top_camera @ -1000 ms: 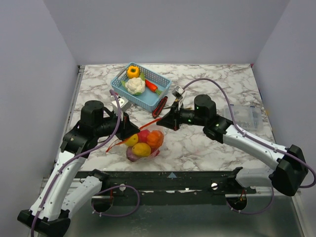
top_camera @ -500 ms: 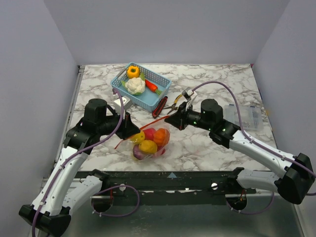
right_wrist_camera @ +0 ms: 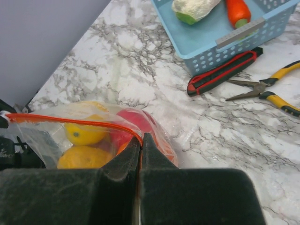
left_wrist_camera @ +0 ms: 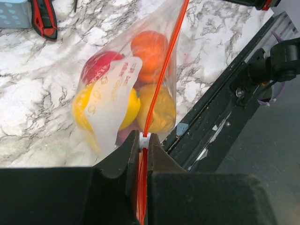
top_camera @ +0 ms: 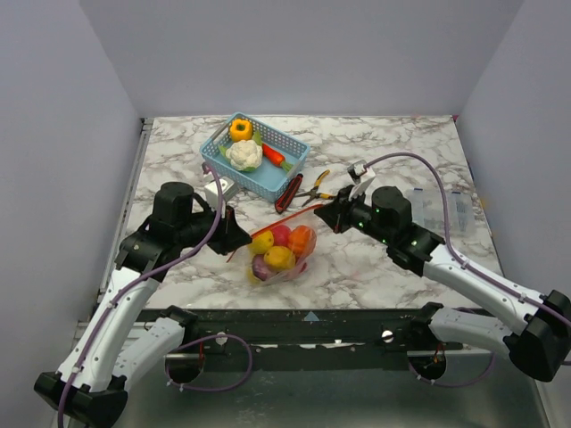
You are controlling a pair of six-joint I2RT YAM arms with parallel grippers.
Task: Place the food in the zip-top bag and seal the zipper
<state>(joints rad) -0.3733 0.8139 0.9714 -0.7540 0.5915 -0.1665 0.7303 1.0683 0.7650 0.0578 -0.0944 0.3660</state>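
The zip-top bag [top_camera: 282, 257] hangs just above the marble table between my two grippers, with the food [top_camera: 280, 257] inside: yellow, red, orange and purple pieces. The zipper [top_camera: 278, 223] stretches taut from one gripper to the other. In the left wrist view my left gripper [left_wrist_camera: 144, 141] is shut on the white slider at the near end of the zipper [left_wrist_camera: 161, 75]. The bag [left_wrist_camera: 110, 101] hangs beyond it. In the right wrist view my right gripper [right_wrist_camera: 141, 139] is shut on the other end of the zipper [right_wrist_camera: 70, 120], beside a red fruit [right_wrist_camera: 136, 123].
A blue basket [top_camera: 234, 176] behind the bag holds a yellow pepper [top_camera: 240, 129], a cauliflower [top_camera: 244, 154] and a carrot [top_camera: 273, 155]. A red-handled cutter [top_camera: 288, 192] and yellow-handled pliers [top_camera: 314, 185] lie next to it. A clear box [top_camera: 439, 209] sits at the right.
The right arm has drawn the bag to the right. The right gripper pulled away to the right and the zipper now runs straighter between the grippers.
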